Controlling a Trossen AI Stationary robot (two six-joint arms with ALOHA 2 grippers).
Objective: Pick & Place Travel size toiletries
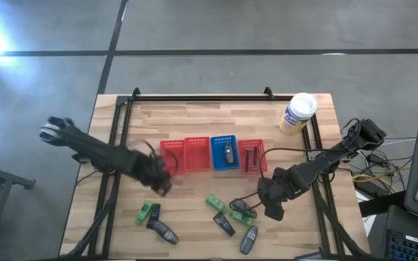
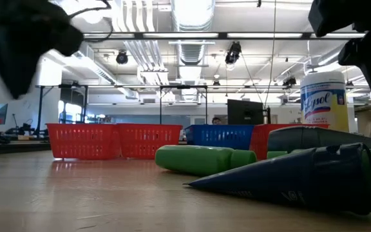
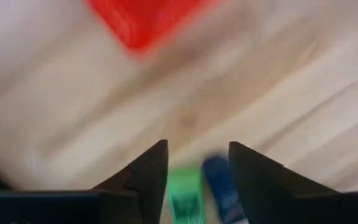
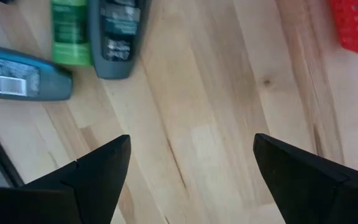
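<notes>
Baskets first: 4 mesh ones sit in a row across the middle of the wooden table [image 1: 194,116], a red basket [image 1: 171,155] at the left end, another red one [image 1: 197,154], then the blue basket [image 1: 225,152] with a grey bottle [image 1: 228,153] lying in it, and a last red basket [image 1: 251,156] holding 2 thin dark items [image 1: 250,157]. Left gripper [image 1: 160,181] is just in front of the leftmost red basket, fingers apart and holding nothing; its wrist camera shows a green tube [image 3: 185,198] and a dark blue item [image 3: 224,191] past the tips, though that shot is blurry. Those 2 lie at the front left of the table as a pair [image 1: 149,212], with a grey bottle [image 1: 165,233] just beside them. Right gripper [image 1: 273,204] is spread wide and empty over bare wood, right next to the front-centre cluster: a green tube [image 1: 216,204], a small black tube [image 1: 223,224], a second green tube [image 1: 242,214] and 2 more grey bottles [image 1: 248,240]. White wipes canister [image 1: 297,114] stands at the back right corner.
</notes>
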